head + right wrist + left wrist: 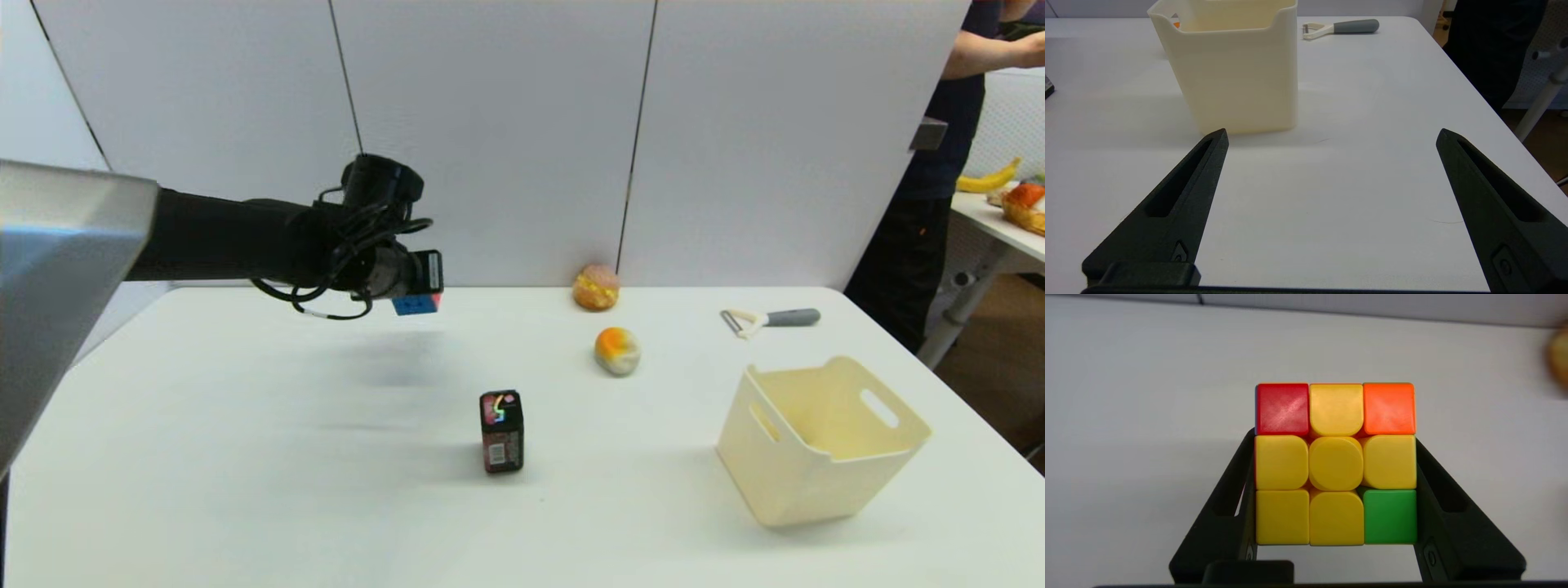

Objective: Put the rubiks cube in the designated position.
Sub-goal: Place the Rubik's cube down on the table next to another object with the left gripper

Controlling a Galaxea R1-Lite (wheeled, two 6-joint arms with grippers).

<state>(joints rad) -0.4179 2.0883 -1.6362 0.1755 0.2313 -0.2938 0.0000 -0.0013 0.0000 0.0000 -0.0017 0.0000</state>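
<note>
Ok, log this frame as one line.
left gripper: shut on rubiks cube, held above table | right gripper: open, parked near cream bin | cube not yet placed

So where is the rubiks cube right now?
In the head view, the rubiks cube hangs above the table's far left, clamped in the left gripper.
</note>
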